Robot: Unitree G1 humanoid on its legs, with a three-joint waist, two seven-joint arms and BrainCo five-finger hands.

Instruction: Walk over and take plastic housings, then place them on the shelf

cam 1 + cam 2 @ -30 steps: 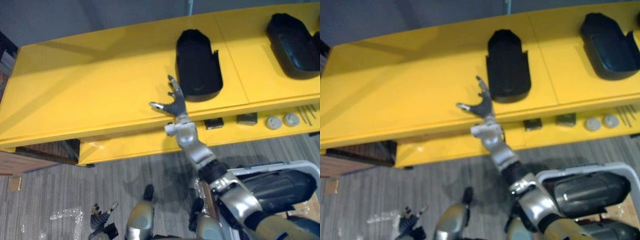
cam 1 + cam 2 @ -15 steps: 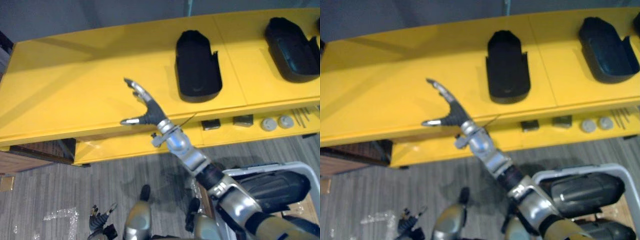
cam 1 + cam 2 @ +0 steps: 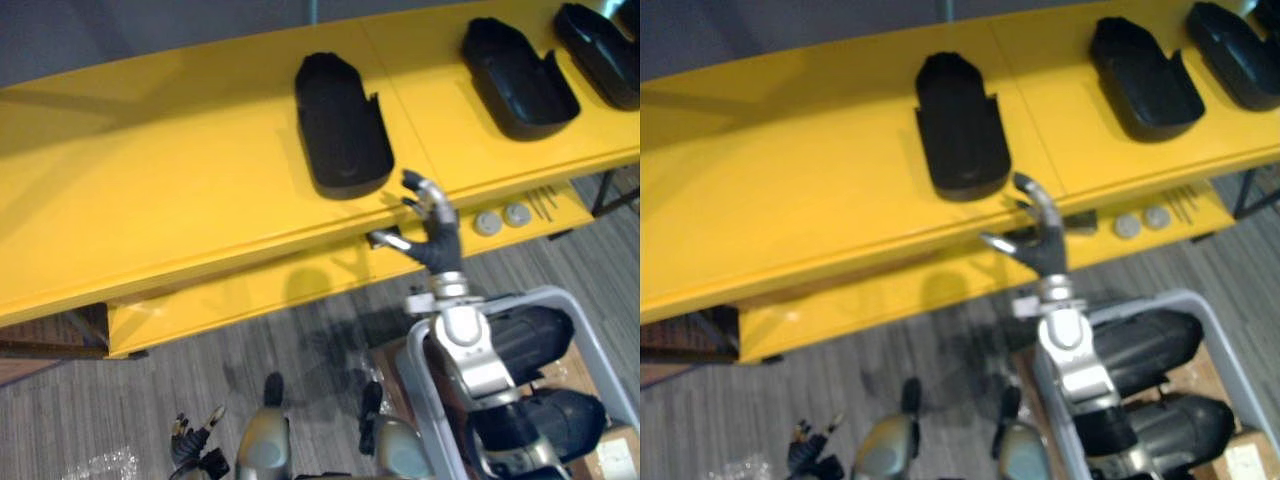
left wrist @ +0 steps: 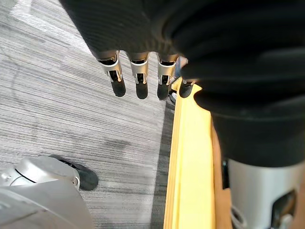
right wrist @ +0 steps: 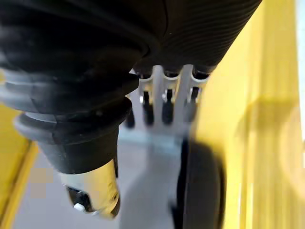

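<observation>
Compared with half a second ago, the right hand [image 3: 432,228] has been drawn back from above the yellow shelf [image 3: 180,200] to its front edge, and the whole view has shifted as well. The hand is empty, its fingers loosely relaxed and the thumb spread apart. Three black plastic housings are laid on the shelf top: the nearest housing [image 3: 342,125], the second housing [image 3: 518,78] and the third housing [image 3: 605,45]. One placement therefore appears finished. More housings [image 3: 525,335] are kept in the grey-rimmed bin [image 3: 500,297] under the arm, and one is probably to be fetched next. The left hand [image 4: 138,78] hangs low over the floor with straight fingers, holding nothing. Small round discs [image 3: 487,222] and thin rods [image 3: 541,201] lie on the lower ledge; these and the bin rim should be avoided.
</observation>
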